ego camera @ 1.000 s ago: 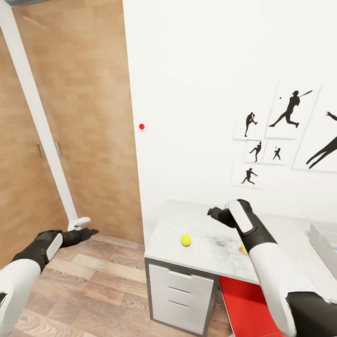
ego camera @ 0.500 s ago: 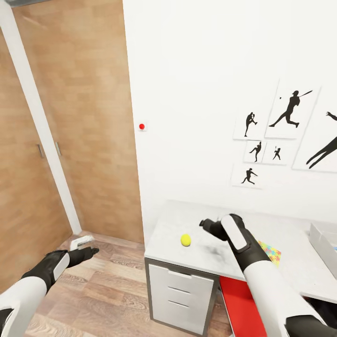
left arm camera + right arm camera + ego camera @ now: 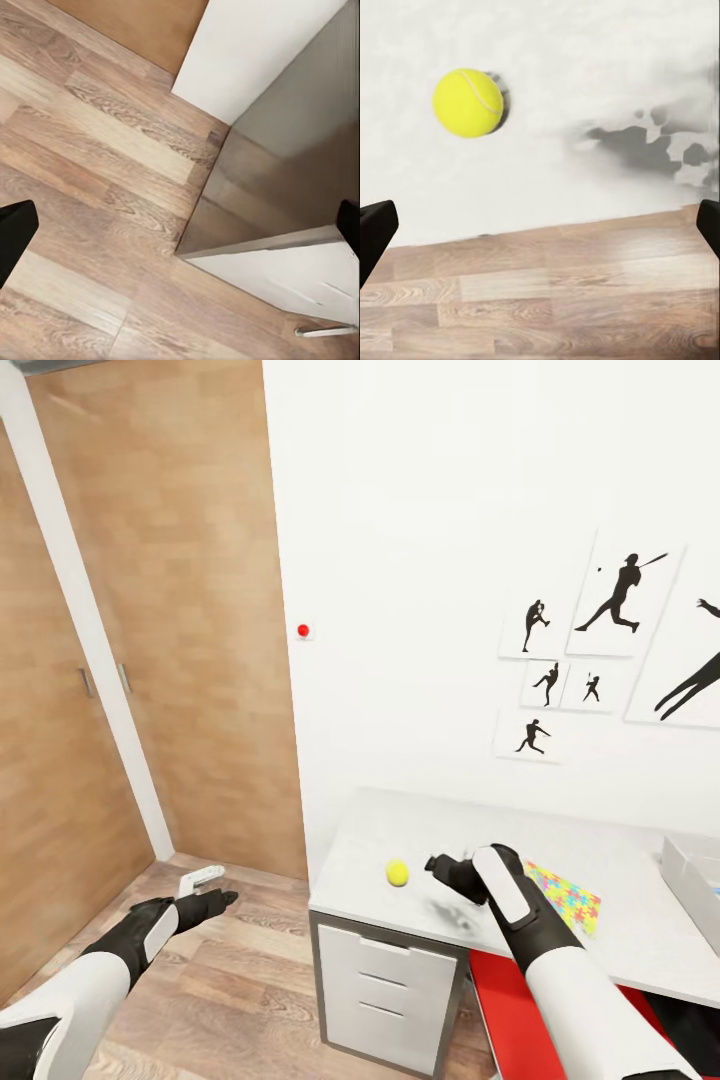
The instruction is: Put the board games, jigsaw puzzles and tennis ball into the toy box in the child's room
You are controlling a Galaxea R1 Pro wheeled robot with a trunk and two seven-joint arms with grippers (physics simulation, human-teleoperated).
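Right gripper poised over the desk beside the tennis ball, left arm low over the floor.

At the far left stand wooden wardrobe doors; in front of them the left gripper hangs low over the wood-plank floor, its fingers spread wide with nothing between them. Next comes the pale grey table with a white drawer unit beneath its left end. The tennis ball lies near the table's front left edge, untouched. Just to its right the right gripper hovers above the tabletop, open wide and empty. Past the forearm a jigsaw puzzle lies flat on the table, and the toy box sits at the right edge. Baseball silhouette prints hang on the white wall above.
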